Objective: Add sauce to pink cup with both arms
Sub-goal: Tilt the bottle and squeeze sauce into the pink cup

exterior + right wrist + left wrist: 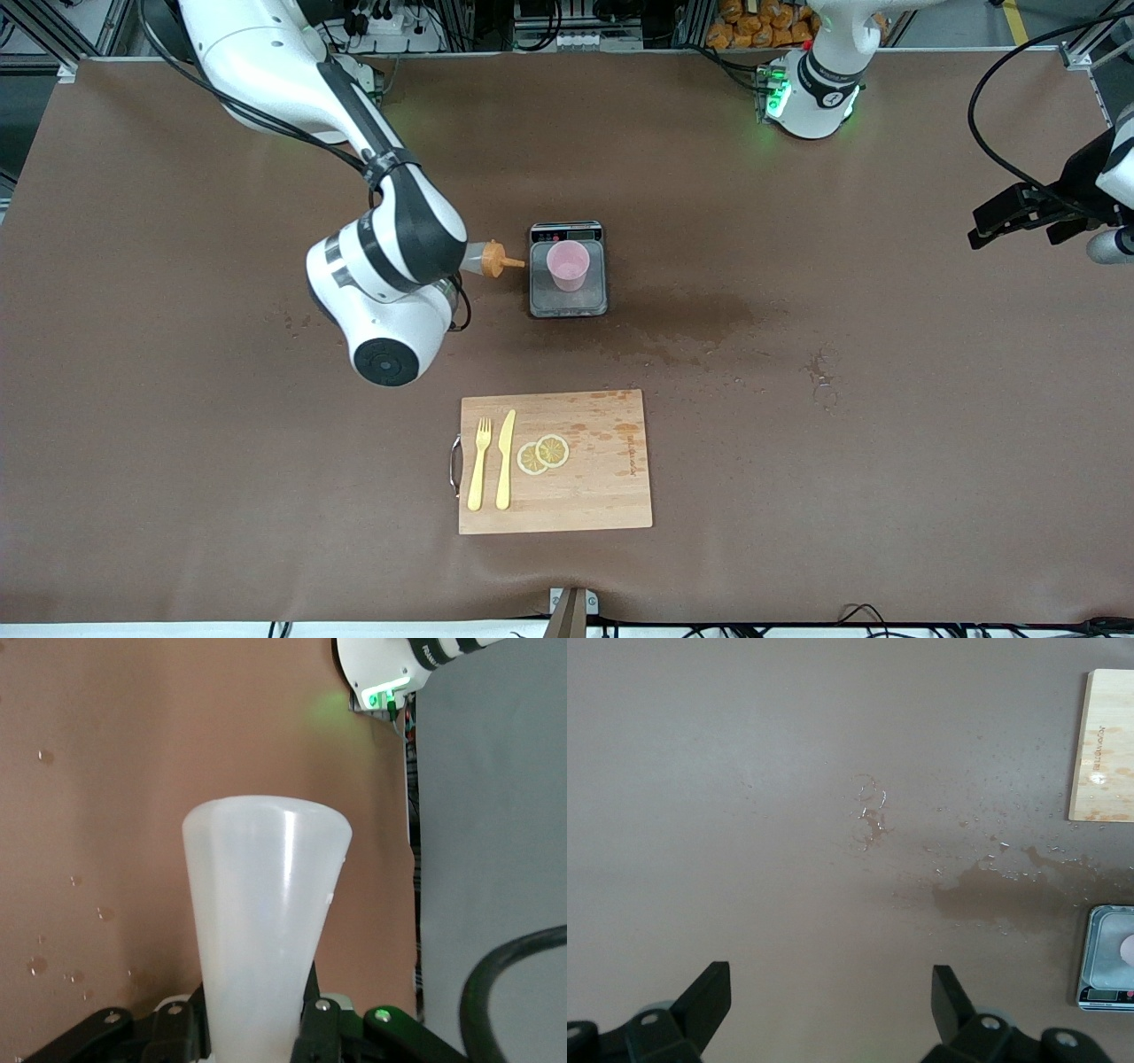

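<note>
**Nearly at the cup: bottle laid over, nozzle aimed at the scale**

Sideways is how the sauce (490, 260) bottle hangs at this moment, its long axis roughly level and running along the table's length, the orange nozzle pointing toward the pink cup (567, 265). The right gripper (252, 1028) is clamped tight on the translucent body, as the right wrist view shows with the fingers pressed against both sides of the bottle. From the front the gripper itself is hidden under the arm's wrist, and only the bottle's neck and cap stick out past it.

The cup stands upright on the tray of the small scale (568, 301), near the middle of the table, closer to the robots' edge than the cutting board (611, 496). The nozzle tip sits just beside the scale's edge toward the right arm's end and has not reached the cup's rim. Holding the bottle laid over this way probably readies it for tipping and squeezing, and the scale would let the added amount be read.

The left gripper (831, 1001) waits with its jaws spread wide and nothing between them, over bare table at the left arm's end, well apart from the cup. Wet patches (709, 328) mark the table beside the scale.
</note>
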